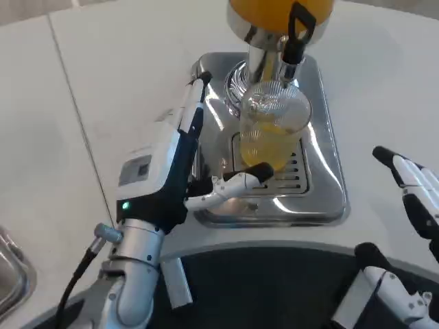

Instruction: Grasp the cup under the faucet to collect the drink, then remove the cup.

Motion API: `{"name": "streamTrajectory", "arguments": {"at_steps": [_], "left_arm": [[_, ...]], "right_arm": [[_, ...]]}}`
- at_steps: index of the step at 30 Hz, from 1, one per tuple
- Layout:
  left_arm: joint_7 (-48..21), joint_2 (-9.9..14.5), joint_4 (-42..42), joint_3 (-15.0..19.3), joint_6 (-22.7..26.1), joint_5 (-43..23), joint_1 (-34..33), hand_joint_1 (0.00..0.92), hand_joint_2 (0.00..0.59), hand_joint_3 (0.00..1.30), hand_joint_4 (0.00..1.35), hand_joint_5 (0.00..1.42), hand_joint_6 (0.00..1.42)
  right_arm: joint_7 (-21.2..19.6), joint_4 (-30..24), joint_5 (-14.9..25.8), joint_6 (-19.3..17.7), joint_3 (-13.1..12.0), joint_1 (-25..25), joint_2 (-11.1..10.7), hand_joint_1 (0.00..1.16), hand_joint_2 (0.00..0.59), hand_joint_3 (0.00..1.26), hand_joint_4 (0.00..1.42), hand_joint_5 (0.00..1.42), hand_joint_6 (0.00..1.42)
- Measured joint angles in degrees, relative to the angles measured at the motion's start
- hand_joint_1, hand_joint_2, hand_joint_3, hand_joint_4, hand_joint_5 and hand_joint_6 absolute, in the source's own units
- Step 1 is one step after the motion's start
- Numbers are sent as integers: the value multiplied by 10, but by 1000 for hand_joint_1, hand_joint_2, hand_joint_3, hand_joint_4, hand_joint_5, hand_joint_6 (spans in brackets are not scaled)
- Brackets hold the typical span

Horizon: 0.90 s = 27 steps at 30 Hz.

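Note:
A ribbed clear cup (273, 130), partly full of yellow drink, stands on the drip grille of the chrome dispenser base (322, 199), right under the faucet (291, 51) with its black lever. My left hand (180, 161) lies just left of the cup. Its long fingers (195, 96) stretch straight along the base's left side, apart from the glass. Its thumb (240, 181) reaches across in front of the cup's foot; contact is unclear. My right hand (411, 188) hovers at the picture's right edge, fingers spread, holding nothing.
The orange drink tank (278, 10) towers over the cup at the top. A metal tray corner (10, 271) shows at the lower left. White tabletop (116, 75) spreads left of the dispenser and around it to the right.

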Motion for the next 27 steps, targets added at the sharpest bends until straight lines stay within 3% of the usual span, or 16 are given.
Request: {"name": "streamTrajectory", "arguments": {"at_steps": [8,27], "left_arm": [[7,-9,44,-3,-47,-18,-19,332,44,0,0,211,222],[8,-37,144,-23,-73,-37,-89,338,44,0,0,240,243]], "right_arm": [[18,-12,4,2,-3,2,2,278,437,0,0,0,16],[29,-27,-1,11,17,15,24,287,437,0,0,2,25]]}}
